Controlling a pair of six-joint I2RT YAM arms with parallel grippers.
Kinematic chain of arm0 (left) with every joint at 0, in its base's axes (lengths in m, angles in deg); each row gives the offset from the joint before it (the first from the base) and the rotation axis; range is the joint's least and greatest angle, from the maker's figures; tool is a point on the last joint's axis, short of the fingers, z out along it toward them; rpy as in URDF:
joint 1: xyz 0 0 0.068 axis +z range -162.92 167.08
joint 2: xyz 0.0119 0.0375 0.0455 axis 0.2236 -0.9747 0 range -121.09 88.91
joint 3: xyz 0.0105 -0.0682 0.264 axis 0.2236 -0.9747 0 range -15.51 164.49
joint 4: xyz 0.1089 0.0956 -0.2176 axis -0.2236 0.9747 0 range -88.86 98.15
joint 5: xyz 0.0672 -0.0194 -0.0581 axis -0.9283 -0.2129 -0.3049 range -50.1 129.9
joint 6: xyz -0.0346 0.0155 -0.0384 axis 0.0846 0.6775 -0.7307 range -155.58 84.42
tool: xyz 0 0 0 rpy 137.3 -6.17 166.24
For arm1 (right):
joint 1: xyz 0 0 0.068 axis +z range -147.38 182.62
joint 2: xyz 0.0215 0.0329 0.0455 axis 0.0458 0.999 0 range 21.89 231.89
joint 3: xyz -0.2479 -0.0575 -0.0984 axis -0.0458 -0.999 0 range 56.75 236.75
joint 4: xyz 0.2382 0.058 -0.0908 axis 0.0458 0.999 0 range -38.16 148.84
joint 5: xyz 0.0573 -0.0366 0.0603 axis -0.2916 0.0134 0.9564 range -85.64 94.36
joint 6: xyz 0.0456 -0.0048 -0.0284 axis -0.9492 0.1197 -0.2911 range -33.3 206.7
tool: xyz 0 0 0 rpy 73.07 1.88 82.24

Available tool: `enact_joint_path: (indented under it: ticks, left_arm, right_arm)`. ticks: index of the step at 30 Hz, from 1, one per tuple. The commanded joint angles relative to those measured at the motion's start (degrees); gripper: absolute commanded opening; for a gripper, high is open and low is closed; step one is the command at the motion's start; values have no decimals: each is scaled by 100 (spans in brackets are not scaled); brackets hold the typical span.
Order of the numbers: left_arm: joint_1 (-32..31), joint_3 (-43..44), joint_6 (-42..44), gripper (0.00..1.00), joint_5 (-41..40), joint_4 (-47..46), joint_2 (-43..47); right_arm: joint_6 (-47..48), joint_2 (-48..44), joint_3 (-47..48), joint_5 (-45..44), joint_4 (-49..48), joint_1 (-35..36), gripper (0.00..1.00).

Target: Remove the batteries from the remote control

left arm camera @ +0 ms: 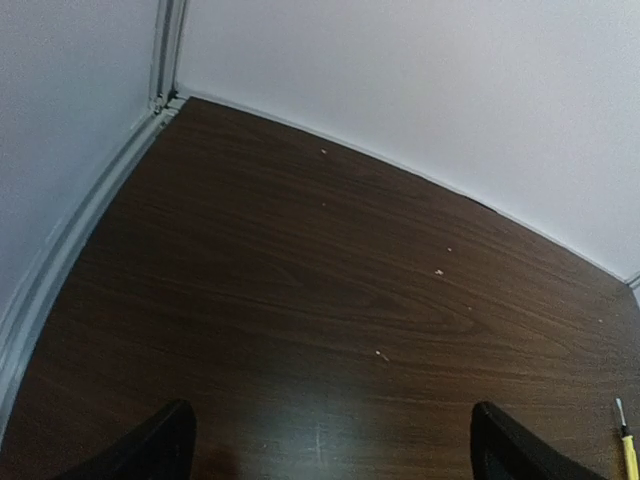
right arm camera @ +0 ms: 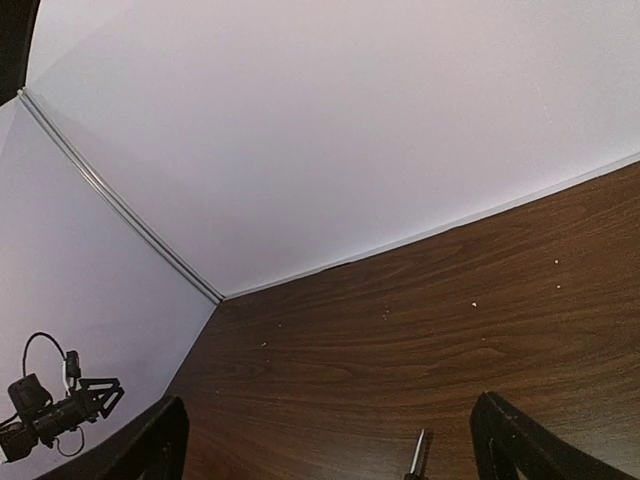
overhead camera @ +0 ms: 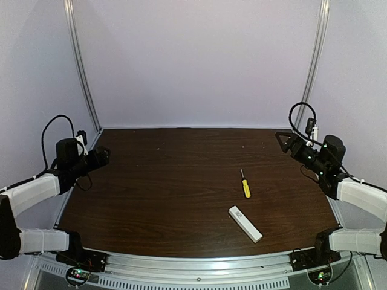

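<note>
A dark wooden table [overhead camera: 157, 193] seen from above. The white remote control [overhead camera: 245, 224] lies right of centre near the front edge, its long axis running diagonally from far-left to near-right. No batteries are visible. A yellow-handled screwdriver [overhead camera: 245, 183] lies just beyond it. The right arm [overhead camera: 363, 199] is clearly nearer, and the remote sits inward of its jaws and closer to the front. The left arm [overhead camera: 33, 192] waits well apart at the opposite side. Both sets of jaws are spread wide and hold nothing.
</note>
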Motion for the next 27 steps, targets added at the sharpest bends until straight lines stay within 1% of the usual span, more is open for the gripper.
enact_joint_path:
  ticks: [1,3,6,10,13,16,20,23,25,27]
  left_arm:
    - [57,111,-549,97,1503,-214,-580]
    - [49,73,-529,97,1878,-524,-830]
    - [-5,36,-390,97,1889,-428,-927]
    - [-352,-276,-352,97,1694,-317,-570]
    - [-854,-399,-312,97,1188,-9,-122]
    - [-1326,-437,-325,96,831,191,189]
    - [-1863,-445,-395,96,526,343,304]
    - [-2409,-442,-457,96,277,361,270]
    - [-2698,-412,-464,95,170,357,190]
    - [-2973,-350,-487,94,86,333,88]
  right_arm:
    - [-564,-376,-78,-12,665,-14,100]
    - [-470,-531,-117,318,719,-11,100]
    - [-750,-698,-401,364,866,-16,100]
    - [-847,-615,-610,788,987,-3,100]
    - [-661,-632,-553,740,1577,111,100]
    - [-438,-950,-523,123,2192,424,100]
    - [-137,-1368,-279,-1160,3213,1154,100]
    - [-40,-1428,-49,-1906,3890,1705,100]
    - [-74,-1422,27,-2340,4178,2022,100]
    - [-132,-1354,68,-2629,4481,2343,100]
